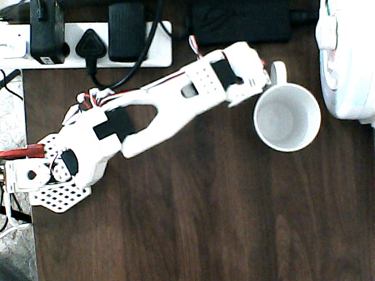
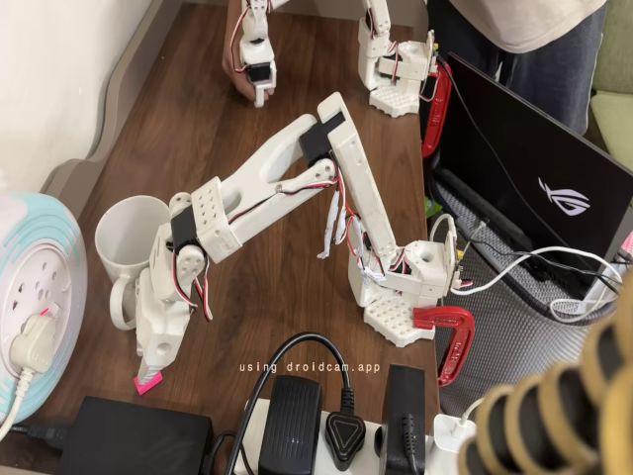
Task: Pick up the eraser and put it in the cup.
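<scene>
i see gripper (image 2: pixel 150 376) clamped on small pink eraser block (image 2: pixel 146 384), tip down just beside handle of round white ceramic cup (image 2: pixel 127 237).

One white cup (image 1: pixel 287 117) on the table (image 1: pixel 205 222), handle toward the far edge. One small pink eraser (image 2: pixel 148 383), right at the tip of the tool (image 2: pixel 150 374). One red clamp (image 2: pixel 447 332) at the arm's base. One power strip (image 1: pixel 88 44) carrying three black plugs. One laptop (image 2: pixel 539 178) off the side.
</scene>
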You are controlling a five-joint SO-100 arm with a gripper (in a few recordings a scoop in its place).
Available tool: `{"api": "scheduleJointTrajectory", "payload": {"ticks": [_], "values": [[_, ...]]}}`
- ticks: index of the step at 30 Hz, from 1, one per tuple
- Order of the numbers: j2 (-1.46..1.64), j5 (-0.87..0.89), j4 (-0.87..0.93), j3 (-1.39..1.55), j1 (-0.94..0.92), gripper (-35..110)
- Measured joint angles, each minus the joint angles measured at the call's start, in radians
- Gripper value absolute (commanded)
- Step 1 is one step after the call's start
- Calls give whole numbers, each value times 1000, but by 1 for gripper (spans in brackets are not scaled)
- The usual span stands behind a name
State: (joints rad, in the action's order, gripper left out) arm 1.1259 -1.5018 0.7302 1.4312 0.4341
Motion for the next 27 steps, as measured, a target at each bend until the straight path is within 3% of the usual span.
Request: {"api": "scheduleJointTrajectory", "payload": {"ticks": [16, 20, 27], "values": [[71, -3, 91, 118, 55, 16], [71, -2, 91, 117, 57, 0], [61, 0, 91, 115, 46, 0]]}}
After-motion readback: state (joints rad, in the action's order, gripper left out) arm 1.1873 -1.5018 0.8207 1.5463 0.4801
